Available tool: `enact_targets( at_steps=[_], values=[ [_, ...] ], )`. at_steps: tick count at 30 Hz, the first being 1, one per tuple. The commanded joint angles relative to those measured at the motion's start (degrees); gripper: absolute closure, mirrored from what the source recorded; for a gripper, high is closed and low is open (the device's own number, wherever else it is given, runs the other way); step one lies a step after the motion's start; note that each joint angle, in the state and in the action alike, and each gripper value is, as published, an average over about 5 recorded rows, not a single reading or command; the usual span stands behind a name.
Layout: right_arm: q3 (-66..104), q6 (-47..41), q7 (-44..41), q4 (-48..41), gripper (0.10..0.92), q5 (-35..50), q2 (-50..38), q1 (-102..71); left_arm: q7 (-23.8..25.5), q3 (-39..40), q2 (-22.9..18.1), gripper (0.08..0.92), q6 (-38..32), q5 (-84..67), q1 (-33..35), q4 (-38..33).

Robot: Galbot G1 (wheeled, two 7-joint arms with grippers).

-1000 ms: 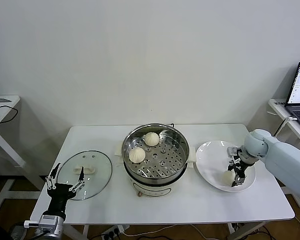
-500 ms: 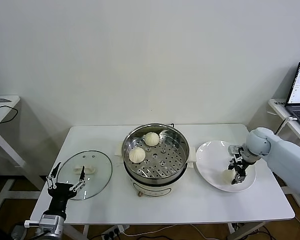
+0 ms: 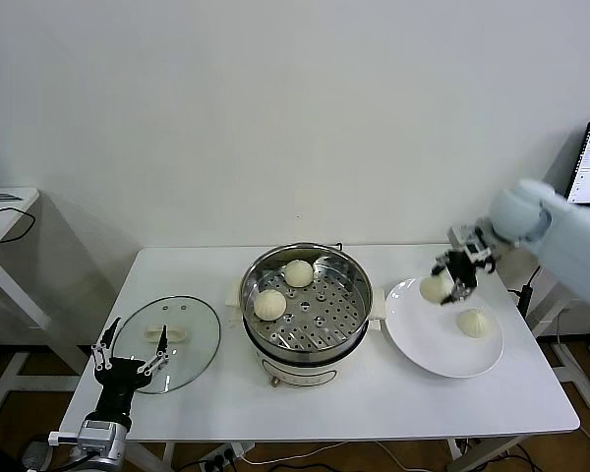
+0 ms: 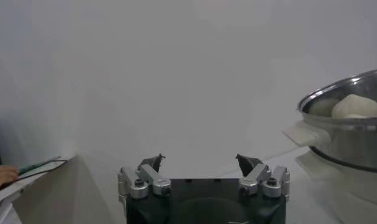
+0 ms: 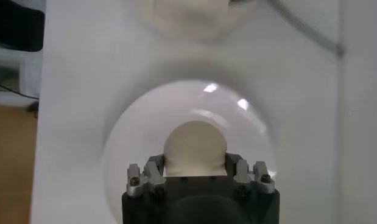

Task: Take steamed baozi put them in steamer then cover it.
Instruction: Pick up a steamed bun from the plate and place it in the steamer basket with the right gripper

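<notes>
- The left gripper (image 3: 128, 356), fingers spread, hovers at the clear glass cover (image 3: 167, 342), which lies flat on the table (image 3: 393, 393).
- The shiny perforated steamer (image 3: 306, 298) holds two pleated buns (image 3: 269, 304).
- The right gripper (image 3: 450, 279) pinches a round cream baozi (image 3: 436, 287) above the smooth white plate (image 3: 423, 344), where another bun (image 3: 472, 321) rests.

Four steamed baozi were visible: two inside the one steamer (image 3: 306, 300) at centre frame, at (image 3: 298, 273) and (image 3: 269, 304); one on the single white plate (image 3: 418, 339) at right, at (image 3: 472, 322); one raised above that plate (image 3: 435, 287). One cover (image 3: 166, 343) lay lower left.
</notes>
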Motion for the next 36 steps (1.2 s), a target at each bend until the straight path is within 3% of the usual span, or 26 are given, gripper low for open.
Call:
enact_targets(
  at_steps=[1,10,18,36],
  values=[
    [-13.6,21.3,0.4,5.4,0.38,0.8,9.4,21.6,0.1,-0.3,0.1,0.177,0.0,-0.1,-0.1,0.4],
    [-17.6,33.5,6.3,5.9,0.381,-8.7,22.0,21.4,0.3,-1.2,0.2,0.177,-0.2,-0.3,-0.4,0.9],
    [-20.2,38.9,8.3,5.5,0.381,-11.5,28.4,18.6,0.5,-1.9,0.4,0.177,-0.3,-0.6,-0.8,1.6],
    [-23.6,38.4,8.2,8.8,0.381,-8.2,31.2,14.6,0.8,-2.1,0.7,0.177,-0.3,-0.9,-1.2,2.5]
  ],
)
